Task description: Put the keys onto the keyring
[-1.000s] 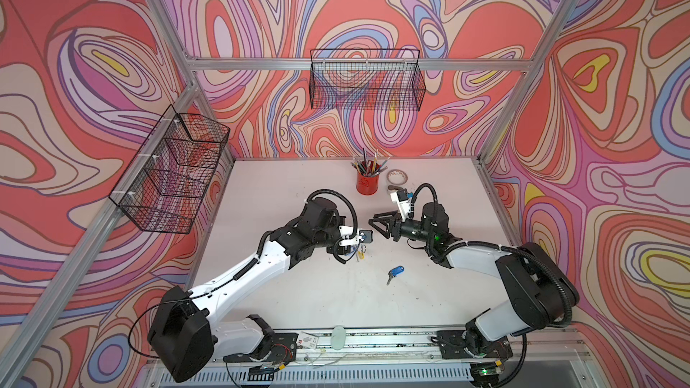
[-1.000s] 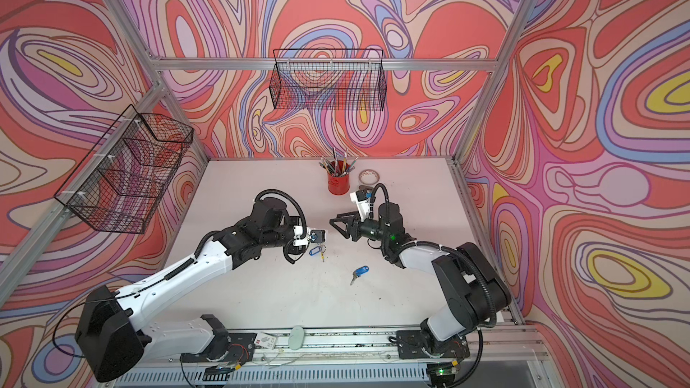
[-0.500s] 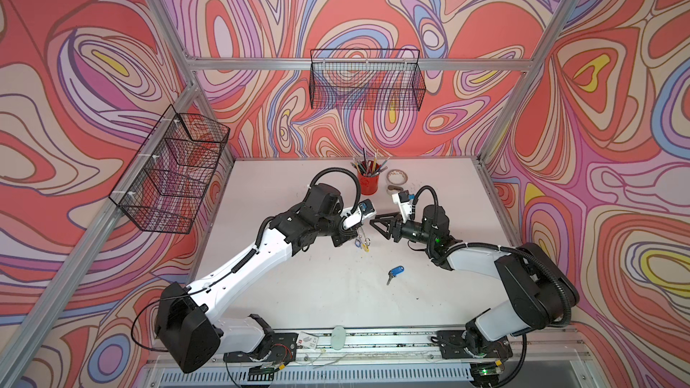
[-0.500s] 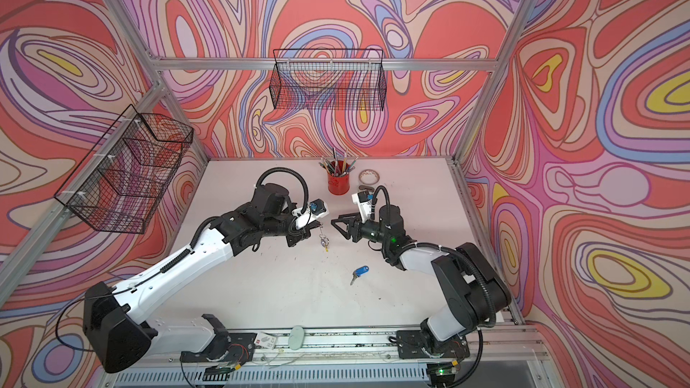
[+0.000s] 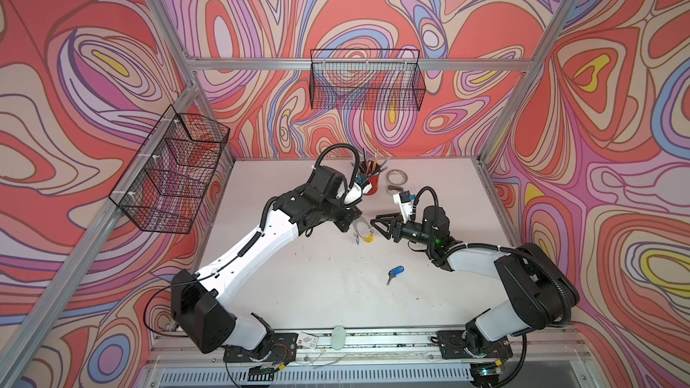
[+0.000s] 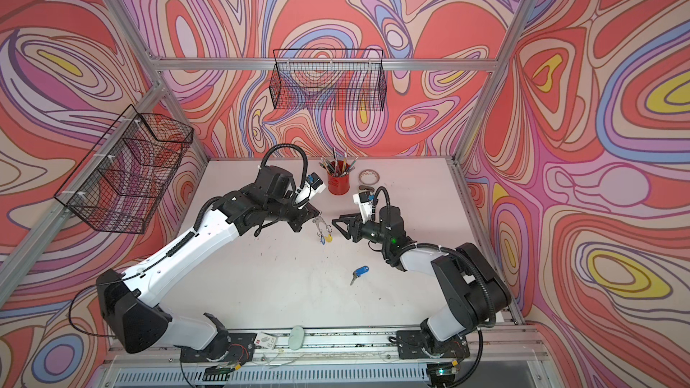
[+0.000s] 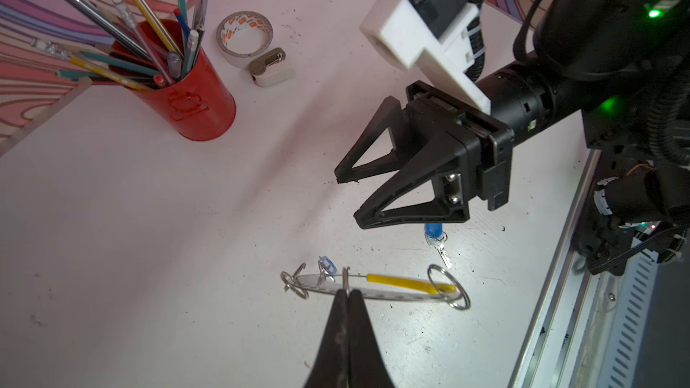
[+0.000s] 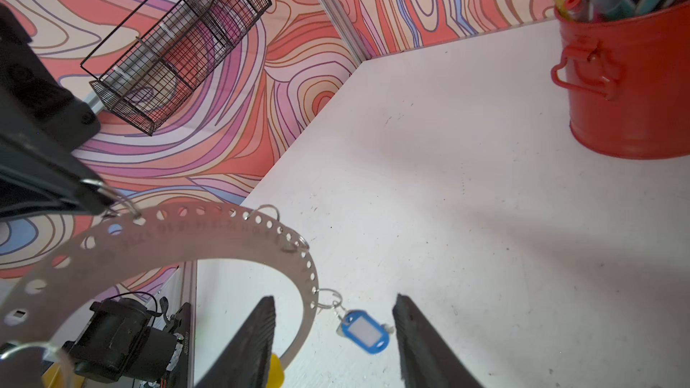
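Tightly shut left gripper (image 7: 349, 294) pinches flat perforated metal keyring (image 8: 209, 235); right gripper (image 7: 347, 197) jaws apart, empty.

Bright, even light, soft shadows on the table (image 8: 466, 255); keyring (image 8: 209, 233) blurred up close.

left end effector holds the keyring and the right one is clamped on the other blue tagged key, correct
No. The left end effector holds the keyring, but the right end effector is open and empty; the other blue tagged key lies on the table, as the left wrist view shows.
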You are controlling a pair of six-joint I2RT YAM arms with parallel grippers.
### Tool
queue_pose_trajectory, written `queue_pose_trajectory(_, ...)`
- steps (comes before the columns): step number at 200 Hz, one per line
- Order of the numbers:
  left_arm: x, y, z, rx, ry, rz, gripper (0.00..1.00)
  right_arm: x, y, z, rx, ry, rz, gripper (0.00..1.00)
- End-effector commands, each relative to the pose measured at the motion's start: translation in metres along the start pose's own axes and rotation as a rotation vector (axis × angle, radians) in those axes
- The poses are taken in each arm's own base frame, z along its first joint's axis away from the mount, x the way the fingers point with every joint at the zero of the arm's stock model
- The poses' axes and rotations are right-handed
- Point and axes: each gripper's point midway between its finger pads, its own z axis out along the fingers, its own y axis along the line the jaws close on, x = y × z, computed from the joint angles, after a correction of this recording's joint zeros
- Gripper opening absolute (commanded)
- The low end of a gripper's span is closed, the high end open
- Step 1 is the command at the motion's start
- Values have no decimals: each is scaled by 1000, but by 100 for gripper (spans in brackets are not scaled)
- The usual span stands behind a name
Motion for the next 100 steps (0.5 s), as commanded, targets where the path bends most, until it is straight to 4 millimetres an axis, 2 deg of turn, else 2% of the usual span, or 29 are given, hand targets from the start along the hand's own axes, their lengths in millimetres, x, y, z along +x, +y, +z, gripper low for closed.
queue_pose_trajectory(1,6,1,-6,7,58,-147,0,0,0,2,-7,-6,1,55)
queue_pose_trajectory(49,0,3,-7,5,83,-202,0,-1,-4,2,16,-4,6,55)
queue_pose_trajectory(100,0,3,-5,8,67,-207,0,1,-21,-3,136,14,52,58)
